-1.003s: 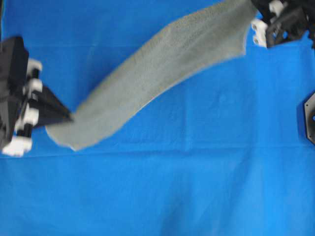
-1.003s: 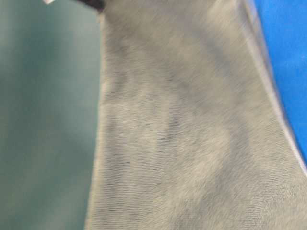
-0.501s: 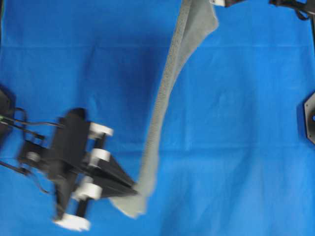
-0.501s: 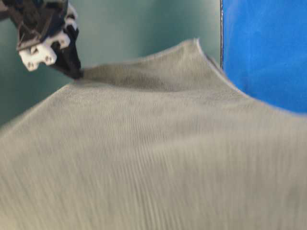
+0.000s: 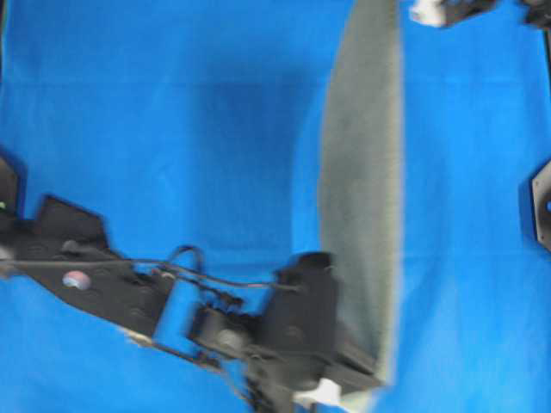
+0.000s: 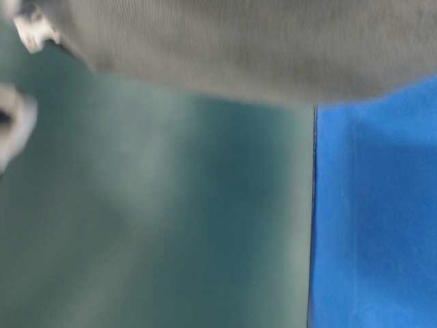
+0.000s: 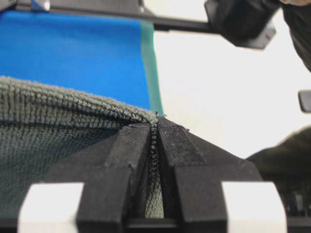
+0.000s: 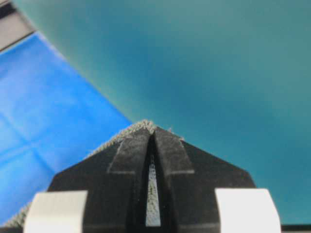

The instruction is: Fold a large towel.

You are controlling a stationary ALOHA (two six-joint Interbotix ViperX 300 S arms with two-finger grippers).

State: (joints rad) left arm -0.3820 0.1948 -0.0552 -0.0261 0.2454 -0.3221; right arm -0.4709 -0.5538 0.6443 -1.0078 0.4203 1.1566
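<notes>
1. Since a second ago the left gripper (image 5: 366, 379) has swung from the left edge of the overhead view to the bottom centre, dragging its towel end along; the towel (image 5: 366, 198) went from a diagonal band to a near-vertical strip right of centre
2. Left gripper: fingers (image 7: 131, 150) clamped on a towel corner, terry pinched in the slit between them in the left wrist view
3. Right gripper (image 8: 151, 133): fingers clenched on the other towel corner, cloth visible in the narrow gap and poking past the tips; overhead shows only its white-and-black body at the top edge, right of the towel's upper end
4. Towel is stretched between both grippers, off the blue table cloth (image 5: 172, 129) that covers the worktop; pale edge runs down its right side
5. Table-level view: blurred towel fills the top, teal backdrop (image 6: 171, 225) and blue cloth below it
6. Left arm (image 5: 103, 284) lies across the lower left overhead, motion-blurred
</notes>
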